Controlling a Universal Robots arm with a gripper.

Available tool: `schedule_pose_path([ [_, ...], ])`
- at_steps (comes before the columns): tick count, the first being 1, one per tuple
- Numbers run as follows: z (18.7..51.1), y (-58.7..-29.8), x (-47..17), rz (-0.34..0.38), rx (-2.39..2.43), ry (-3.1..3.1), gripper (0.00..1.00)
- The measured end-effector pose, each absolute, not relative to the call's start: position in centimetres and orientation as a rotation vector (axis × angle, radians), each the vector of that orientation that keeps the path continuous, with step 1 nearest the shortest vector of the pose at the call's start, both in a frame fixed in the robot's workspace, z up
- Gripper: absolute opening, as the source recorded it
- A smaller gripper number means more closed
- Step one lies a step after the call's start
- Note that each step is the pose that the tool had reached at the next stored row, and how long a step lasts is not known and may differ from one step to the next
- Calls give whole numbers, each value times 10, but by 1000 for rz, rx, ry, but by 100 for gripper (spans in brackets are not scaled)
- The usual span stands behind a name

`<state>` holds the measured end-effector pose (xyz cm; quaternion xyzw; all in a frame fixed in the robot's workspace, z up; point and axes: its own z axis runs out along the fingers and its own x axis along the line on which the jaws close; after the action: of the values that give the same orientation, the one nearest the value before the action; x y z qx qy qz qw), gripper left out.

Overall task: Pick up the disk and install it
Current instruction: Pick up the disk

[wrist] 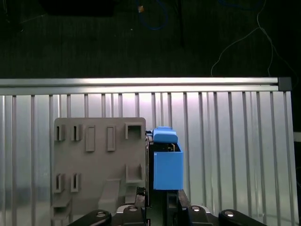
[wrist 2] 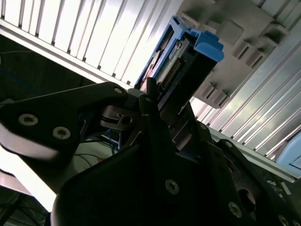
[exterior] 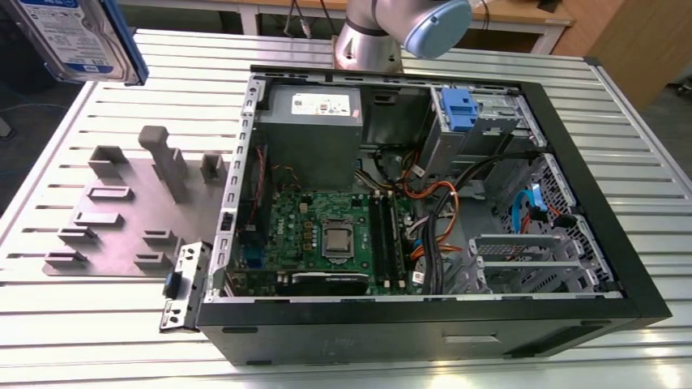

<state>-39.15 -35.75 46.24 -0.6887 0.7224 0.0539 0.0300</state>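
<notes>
The disk (exterior: pixel 74 39) is seen at the upper left of the exterior view, lifted well clear of the table (exterior: pixel 97 316), with its blue-and-white label turned to the camera and the blue carrier showing along one edge. In both wrist views it is gripped edge-on: the jaws are clenched on the disk (wrist 2: pixel 181 59), and the blue carrier end (wrist: pixel 167 162) stands out beyond them. Directly under it in the first wrist view lies the grey fixture plate (wrist: pixel 94 160), whose slots and posts are also seen at the left of the exterior view (exterior: pixel 119 219).

The pick-up is judged to be done, and the carry toward the open computer case (exterior: pixel 378 332) is taken to be the step in hand. The case lies on its side at the centre and right of the exterior view, with the power supply (exterior: pixel 313 121) at its upper middle, the motherboard (exterior: pixel 324 235) below that, and the drive bays (exterior: pixel 476 121) with a blue latch piece (exterior: pixel 459 109) at the upper right. Which bay is meant cannot be told.

For a clean carry, the disk is best kept level and square in the grip, so that it does not slip. The orange and black cables (exterior: pixel 433 203) between board and bays should be cleared, since a snag there could twist the carrier.
</notes>
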Motion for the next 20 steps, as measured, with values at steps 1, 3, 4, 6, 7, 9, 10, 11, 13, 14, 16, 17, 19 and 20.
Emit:
schedule_pose_path([
  [1,464,-357,-391,164,-2124,2229,35],
  [3,467,-357,-391,163,-2124,2229,35],
  [4,469,-357,-391,163,-2124,2230,35],
  [6,473,-357,-391,163,-2123,2231,35],
  [7,475,-357,-391,163,-2122,2231,35],
  [9,479,-357,-391,163,-2121,2232,35],
  [10,480,-357,-391,163,-2121,2233,35],
  [11,480,-357,-391,162,-2120,2233,35],
  [13,480,-357,-391,162,-2121,2233,35],
  [14,480,-357,-391,162,-2121,2233,35],
  [16,480,-357,-391,163,-2121,2233,35],
  [17,480,-357,-390,163,-2121,2233,35],
  [19,480,-357,-386,162,-2121,2233,35],
  [20,480,-357,-384,163,-2121,2233,35],
])
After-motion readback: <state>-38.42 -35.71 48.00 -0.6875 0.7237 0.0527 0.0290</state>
